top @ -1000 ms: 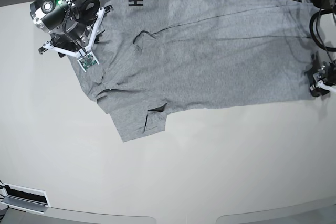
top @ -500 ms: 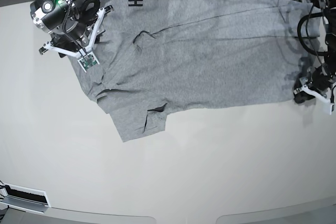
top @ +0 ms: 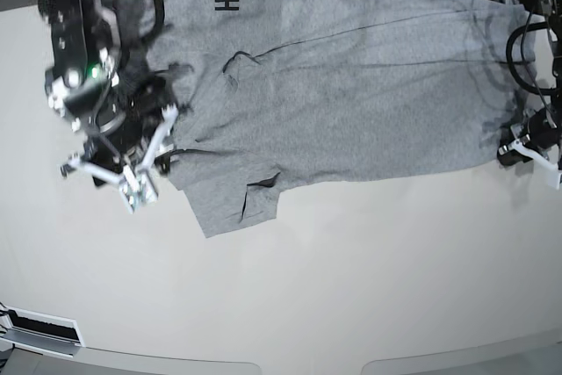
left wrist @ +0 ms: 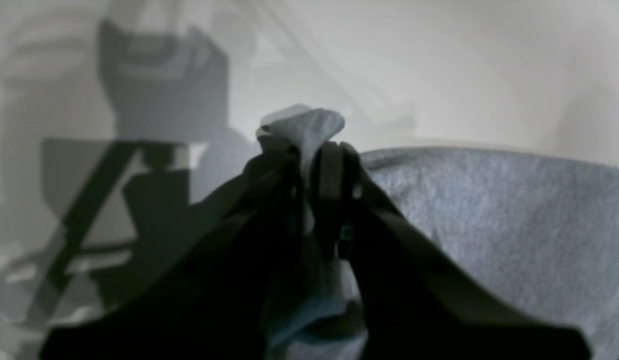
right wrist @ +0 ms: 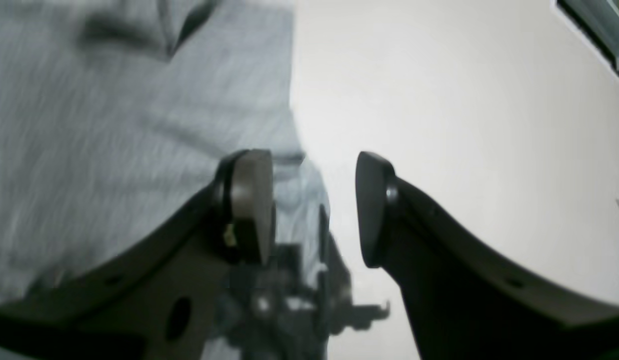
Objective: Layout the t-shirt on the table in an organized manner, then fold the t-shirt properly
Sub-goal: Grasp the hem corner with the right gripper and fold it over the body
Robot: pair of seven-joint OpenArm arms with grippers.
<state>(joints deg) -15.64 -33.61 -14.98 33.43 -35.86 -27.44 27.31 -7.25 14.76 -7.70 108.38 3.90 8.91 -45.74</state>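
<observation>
Across the far half of the desk [top: 351,287] lies the t-shirt [top: 351,85] (lettering side up); the left pincer [left wrist: 309,165] pinches its corner, the right pincer [right wrist: 314,205] hangs spread at its edge.

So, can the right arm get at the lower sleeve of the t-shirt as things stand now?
Probably yes. The right end effector is open, right at the t-shirt edge, with bare table beside it. The sleeve lies flat close by and nothing covers it. The left end effector is shut on a corner of the t-shirt.
</observation>
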